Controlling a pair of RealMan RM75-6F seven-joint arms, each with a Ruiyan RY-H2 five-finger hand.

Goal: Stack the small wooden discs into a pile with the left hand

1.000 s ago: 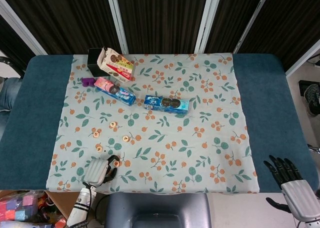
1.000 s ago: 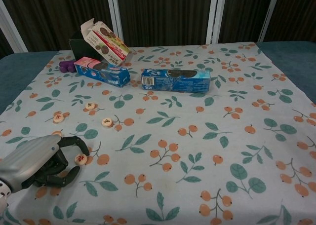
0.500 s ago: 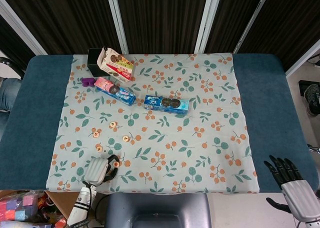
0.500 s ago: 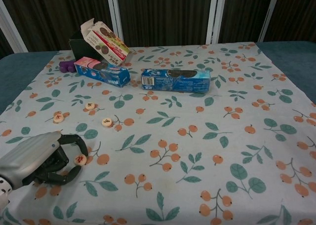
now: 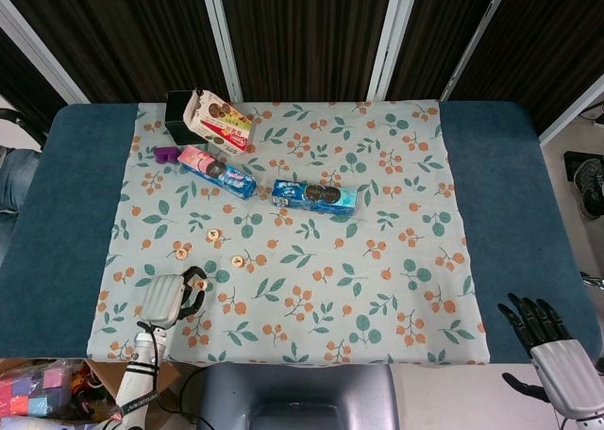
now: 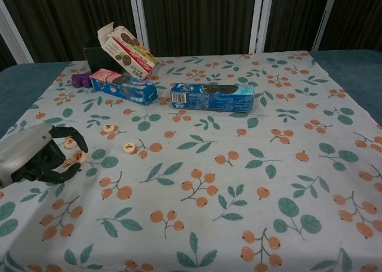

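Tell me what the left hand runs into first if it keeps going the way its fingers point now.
Probably a small wooden disc lying on the floral tablecloth just past the left hand, whose fingers already hold another disc. The gap between them is hard to judge; beyond lie the biscuit boxes.

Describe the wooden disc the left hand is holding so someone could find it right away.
On the floral tablecloth, look to the near left, where the grey left hand hovers. The held disc sits pinched at its dark fingertips; the other small discs lie flat on the cloth.
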